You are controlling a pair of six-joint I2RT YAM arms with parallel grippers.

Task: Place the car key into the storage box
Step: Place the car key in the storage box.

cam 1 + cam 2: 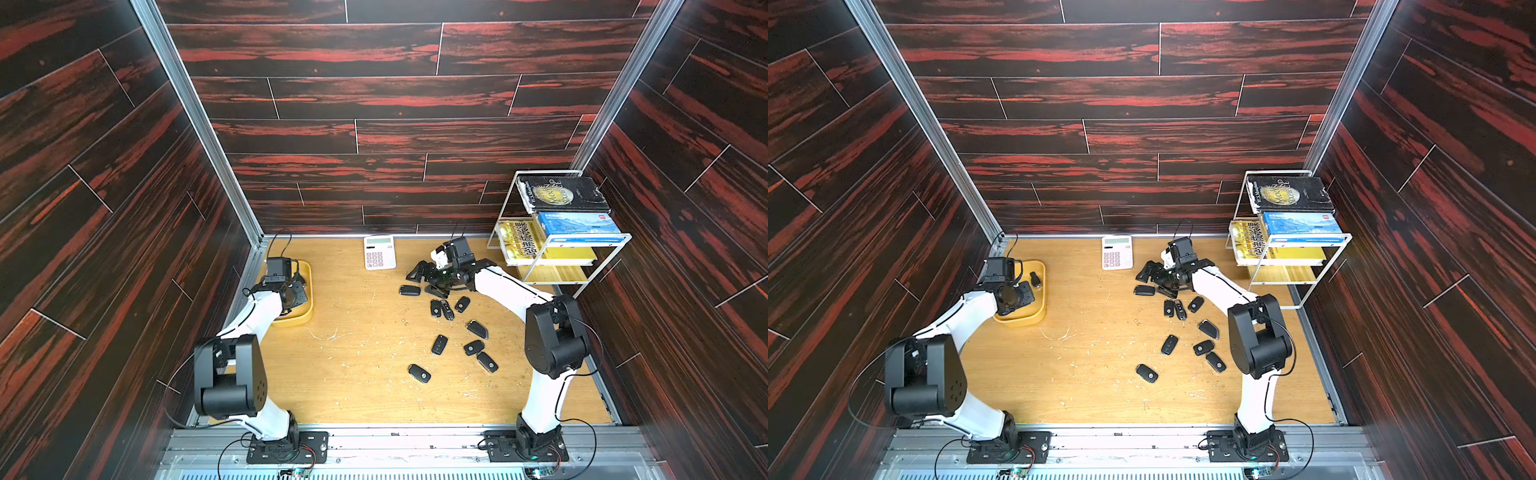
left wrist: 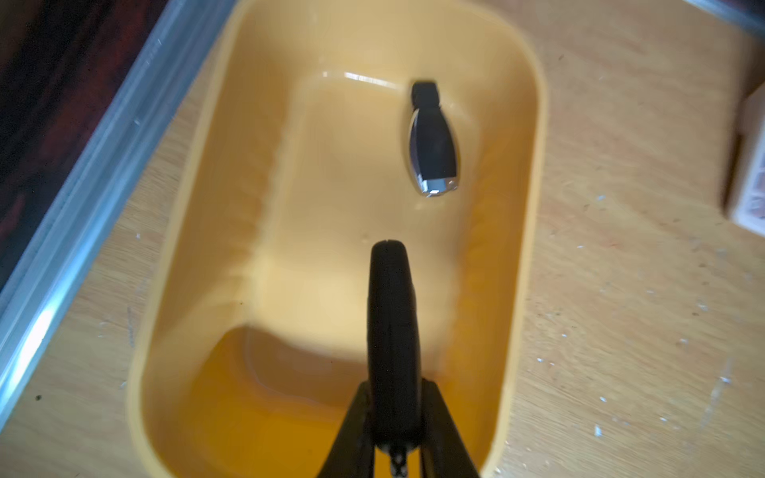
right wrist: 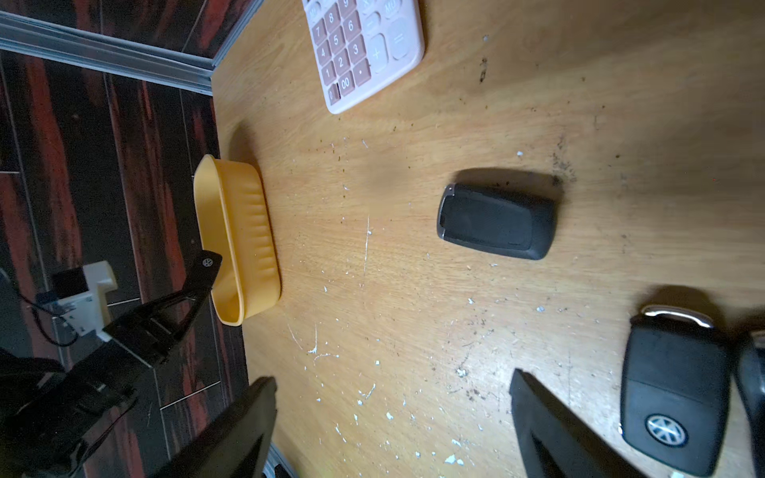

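Our left gripper is pinched tight on the car key, held over the middle of the storage box, long axis along the box's length and tip toward a second key lying on the floor inside. The drop, we judge, is straight down and this arm's to make; our right gripper stands spread over the loose keys. We read a VW badge on the held key, and "The Moon and Sixpence" on the dark book.

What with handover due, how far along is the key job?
Done: one chrome-tipped key lies in the storage box. In hand: the left gripper holds a black key above the box. Left: release it; several loose keys lie on the table near the open right gripper.
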